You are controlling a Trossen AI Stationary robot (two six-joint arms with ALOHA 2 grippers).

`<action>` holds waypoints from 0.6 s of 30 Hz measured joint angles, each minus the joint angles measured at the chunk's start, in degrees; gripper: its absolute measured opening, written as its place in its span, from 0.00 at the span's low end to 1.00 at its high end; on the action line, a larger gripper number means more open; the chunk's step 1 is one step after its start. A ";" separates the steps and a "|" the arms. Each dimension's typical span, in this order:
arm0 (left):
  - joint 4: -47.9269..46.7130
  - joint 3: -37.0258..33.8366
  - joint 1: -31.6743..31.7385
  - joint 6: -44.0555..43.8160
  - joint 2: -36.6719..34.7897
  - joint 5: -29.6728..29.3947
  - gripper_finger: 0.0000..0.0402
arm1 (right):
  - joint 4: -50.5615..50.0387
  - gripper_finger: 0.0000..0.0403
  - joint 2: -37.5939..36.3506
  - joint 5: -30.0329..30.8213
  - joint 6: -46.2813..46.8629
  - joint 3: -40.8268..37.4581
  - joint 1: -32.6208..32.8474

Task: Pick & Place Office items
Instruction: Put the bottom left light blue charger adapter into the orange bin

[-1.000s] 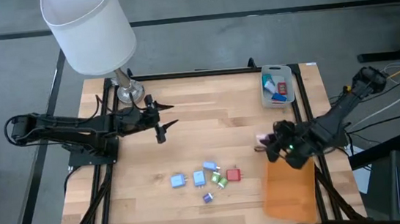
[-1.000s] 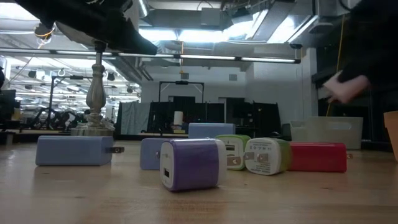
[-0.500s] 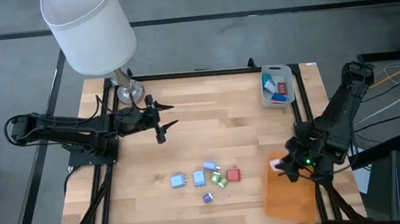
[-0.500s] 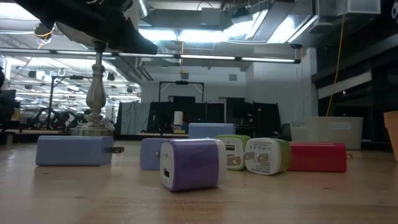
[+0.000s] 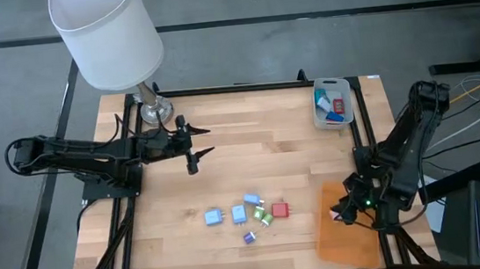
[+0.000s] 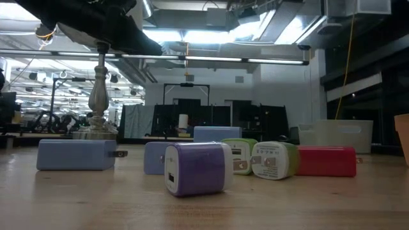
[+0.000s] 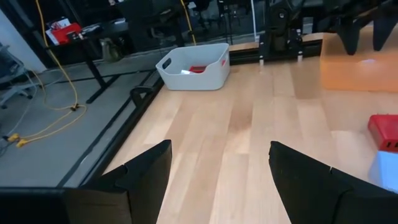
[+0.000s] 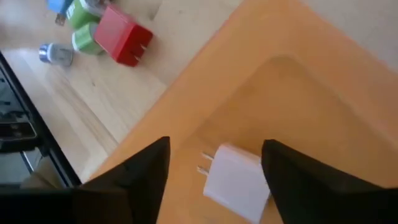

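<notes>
Several office items lie in a cluster near the table's front middle: blue [image 5: 214, 215], light blue [image 5: 238, 213], green [image 5: 263, 216], red [image 5: 281, 210] and purple [image 5: 249, 237] pieces, each resting flat on the wood. A pale pink-white piece [image 8: 235, 180] with two prongs lies on the orange sheet [image 5: 353, 232]. My right gripper [image 5: 343, 214] hangs open over it, one finger on either side. My left gripper [image 5: 202, 143] stands open above the table's far left part, nothing between its fingers [image 7: 140, 177].
A grey tray [image 5: 332, 102] holding a few pieces stands at the far right corner. A lamp with a white shade [image 5: 107, 37] has its base [image 5: 155, 110] at the far left corner. Bare wood lies between the cluster and the tray.
My right gripper has swung toward the table's near edge and sunk a little, rolling as it went, from beside the sheet's far end to above the sheet. The pale pink-white piece has come with it and now lies on the orange sheet.
</notes>
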 joint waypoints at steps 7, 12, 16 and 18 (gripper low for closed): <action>0.05 0.00 0.00 -0.62 0.00 0.08 0.65 | 2.02 0.64 -3.37 9.38 -8.59 0.00 -0.82; -0.11 0.00 0.00 -3.07 0.00 7.48 0.65 | 6.65 0.60 -6.74 31.48 -24.32 0.00 -1.02; -5.08 0.00 -0.73 -6.31 0.83 10.29 0.65 | 12.27 0.56 -8.27 42.78 -39.97 0.00 -3.47; -8.99 -0.04 -2.00 -8.14 1.72 8.90 0.65 | 14.94 0.54 -8.28 44.58 -46.83 0.00 -5.89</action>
